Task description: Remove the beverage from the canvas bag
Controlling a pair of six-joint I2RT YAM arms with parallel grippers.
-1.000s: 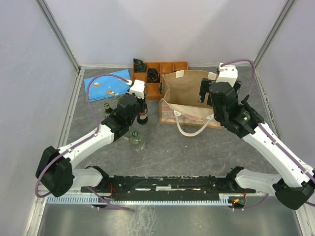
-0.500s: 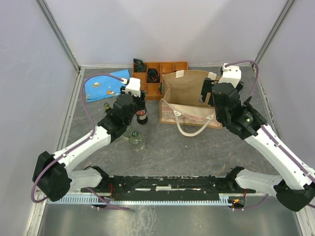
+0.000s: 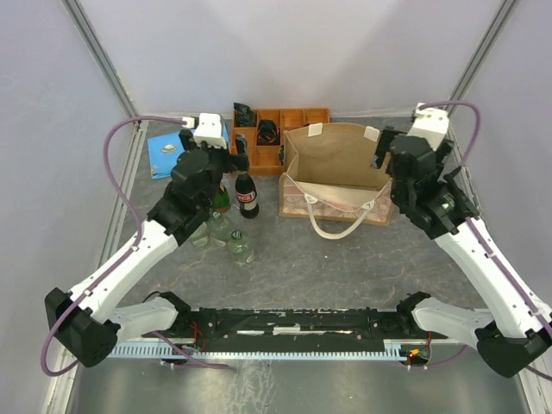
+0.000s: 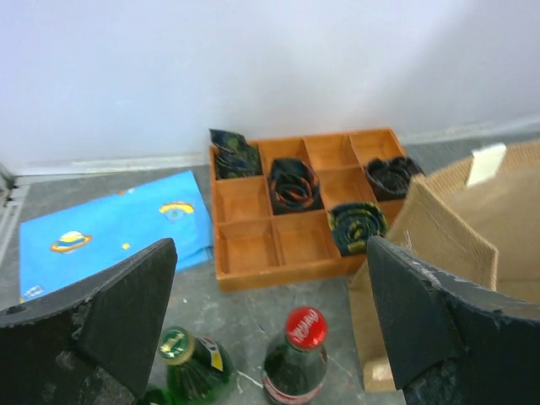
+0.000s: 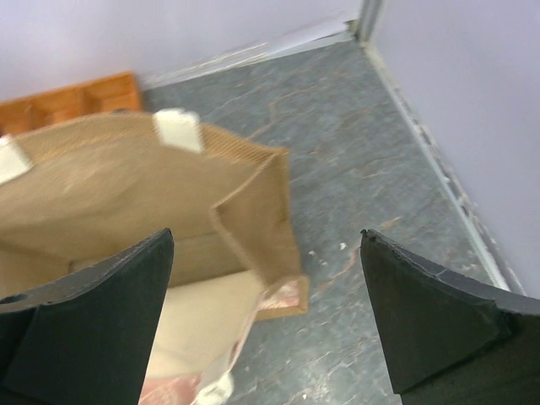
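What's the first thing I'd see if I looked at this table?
Probably the big tan canvas bag, standing open right of the middle. Next, the bright orange tray just behind it by the back wall, and the red-capped bottle standing left of the bag.

My left gripper [image 4: 270, 253] backed off the cola bottle [image 3: 247, 194], now beneath it; my right gripper [image 5: 267, 240] left the canvas bag [image 3: 332, 168].

Coarse, matt woven cloth for the canvas bag [image 3: 332, 157] — smooth wood on the tray [image 4: 278, 272]; glossy glass on the cola bottle [image 4: 294, 369]; matt, veined grey surface [image 5: 354, 126].
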